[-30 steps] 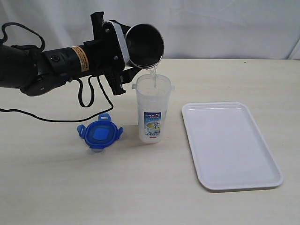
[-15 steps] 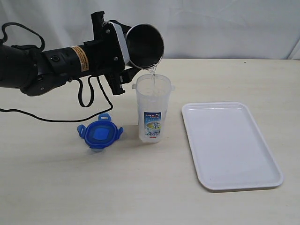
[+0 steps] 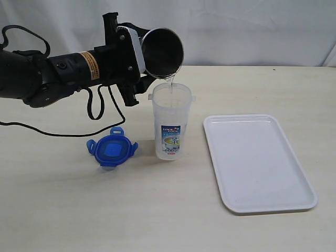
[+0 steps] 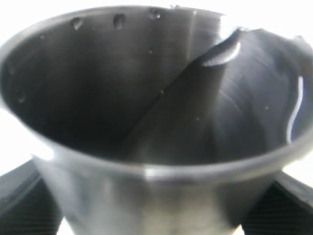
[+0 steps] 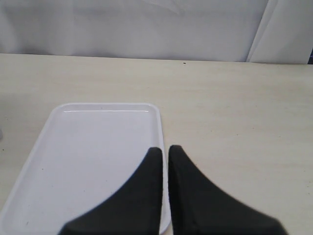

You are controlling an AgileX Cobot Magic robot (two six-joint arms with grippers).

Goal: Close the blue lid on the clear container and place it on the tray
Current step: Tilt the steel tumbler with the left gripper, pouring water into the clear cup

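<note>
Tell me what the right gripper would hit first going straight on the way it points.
Most likely the tray: the shut right gripper points across it toward its far rim. If level, only table and white backdrop lie ahead; height is unclear.

Left fingers clamped wide (wrist rolled); right fingers together.

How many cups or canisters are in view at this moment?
2. A steel cup is held tilted in the air just above the clear container; that container stands upright on the table between the blue lid and the tray. None seems hidden.
</note>
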